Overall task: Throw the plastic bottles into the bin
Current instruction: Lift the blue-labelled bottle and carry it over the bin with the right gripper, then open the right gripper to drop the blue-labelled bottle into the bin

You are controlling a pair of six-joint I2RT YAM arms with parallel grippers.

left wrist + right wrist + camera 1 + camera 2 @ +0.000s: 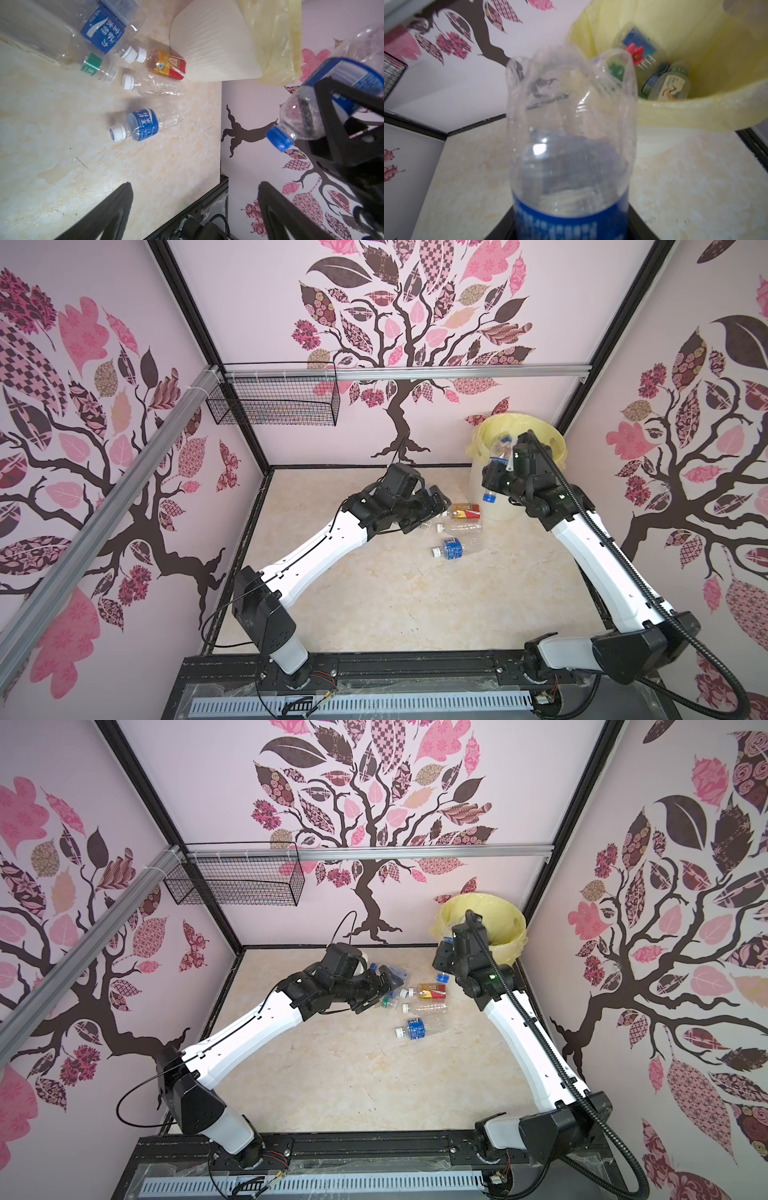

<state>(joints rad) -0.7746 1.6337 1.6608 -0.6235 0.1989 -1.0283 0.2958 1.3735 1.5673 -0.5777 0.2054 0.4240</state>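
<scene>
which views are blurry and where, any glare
Right wrist view: the held bottle is soft, too close, with a glare spot; the binned bottles are sharper. Left wrist view: left fingers blurred, table bottles crisp. Both top views: sharp, evenly lit.

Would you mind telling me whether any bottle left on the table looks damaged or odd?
Not clearly: the clear bottle with no label, lying beside the red-gold labelled bottle, looks whole.

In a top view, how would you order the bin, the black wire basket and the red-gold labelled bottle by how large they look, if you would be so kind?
1. bin and wire basket: too alike to rank, and the basket hangs higher, nearer the camera.
2. red-gold labelled bottle: clearly smallest.
</scene>
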